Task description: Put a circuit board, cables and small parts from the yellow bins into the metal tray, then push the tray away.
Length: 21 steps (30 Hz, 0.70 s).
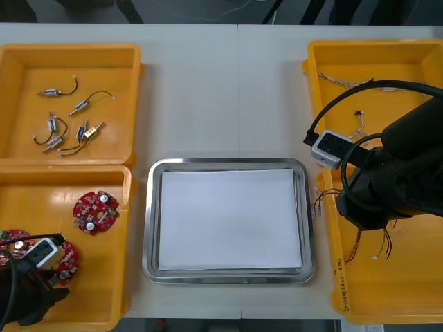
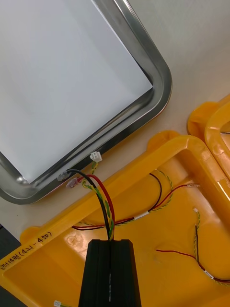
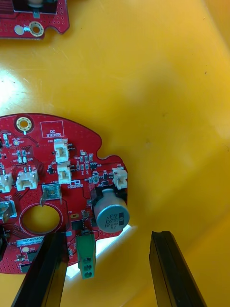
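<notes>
My left gripper (image 3: 108,236) hangs open low over a round red circuit board (image 3: 57,192) in the near left yellow bin (image 1: 124,207). The board's edge, with a grey capacitor and a green connector, lies between the two fingers (image 3: 48,268), nearer one of them. My right gripper (image 2: 111,242) is shut on a red and yellow cable (image 2: 103,201) with a black strand. It holds the cable above the near right bin (image 2: 143,168), and the cable's white plug (image 2: 96,156) reaches the rim of the metal tray (image 2: 160,76). The tray (image 1: 154,228) is white inside.
Two more red boards (image 1: 95,211) lie in the near left bin. Several small metal parts (image 1: 82,130) sit in the far left bin. A twisted cable (image 1: 360,124) lies in the far right bin. More red and yellow cables (image 2: 191,249) stay in the near right bin.
</notes>
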Motion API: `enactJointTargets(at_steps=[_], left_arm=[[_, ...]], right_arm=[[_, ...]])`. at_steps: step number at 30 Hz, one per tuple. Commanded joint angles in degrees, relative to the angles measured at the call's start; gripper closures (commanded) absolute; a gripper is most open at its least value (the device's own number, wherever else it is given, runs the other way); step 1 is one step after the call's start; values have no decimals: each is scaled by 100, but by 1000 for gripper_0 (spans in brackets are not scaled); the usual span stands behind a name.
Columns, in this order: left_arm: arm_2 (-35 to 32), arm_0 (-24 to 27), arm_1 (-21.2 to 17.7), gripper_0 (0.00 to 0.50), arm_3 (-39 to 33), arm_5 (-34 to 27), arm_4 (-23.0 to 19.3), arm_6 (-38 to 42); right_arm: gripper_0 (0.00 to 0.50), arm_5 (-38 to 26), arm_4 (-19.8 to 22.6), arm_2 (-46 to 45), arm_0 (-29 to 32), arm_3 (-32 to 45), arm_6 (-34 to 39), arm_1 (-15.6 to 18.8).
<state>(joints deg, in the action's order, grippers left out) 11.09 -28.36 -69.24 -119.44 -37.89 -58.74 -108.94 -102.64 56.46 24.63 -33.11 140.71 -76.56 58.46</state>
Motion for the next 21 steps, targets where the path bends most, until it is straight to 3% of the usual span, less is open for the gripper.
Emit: enactJointTargets(at_steps=[1, 8, 9, 11, 12, 21], left_arm=[[69, 67, -72, 0, 8, 80, 38, 13], [78, 41, -81, 0, -1, 71, 65, 4], [78, 23, -81, 72, -1, 80, 65, 4], [78, 6, -98, 332, 8, 97, 82, 4], [78, -3, -116, 491, 8, 97, 91, -4], [78, -29, -116, 500, -1, 141, 161, -40]], right_arm=[[500, 24, 23, 42, -169, 140, 115, -80], [500, 33, 31, 42, -169, 140, 124, -80], [500, 33, 40, 42, -169, 140, 124, -80], [500, 33, 58, 42, -169, 140, 133, -80], [500, 33, 58, 42, -178, 149, 133, -80], [500, 33, 58, 42, -169, 202, 141, -80]])
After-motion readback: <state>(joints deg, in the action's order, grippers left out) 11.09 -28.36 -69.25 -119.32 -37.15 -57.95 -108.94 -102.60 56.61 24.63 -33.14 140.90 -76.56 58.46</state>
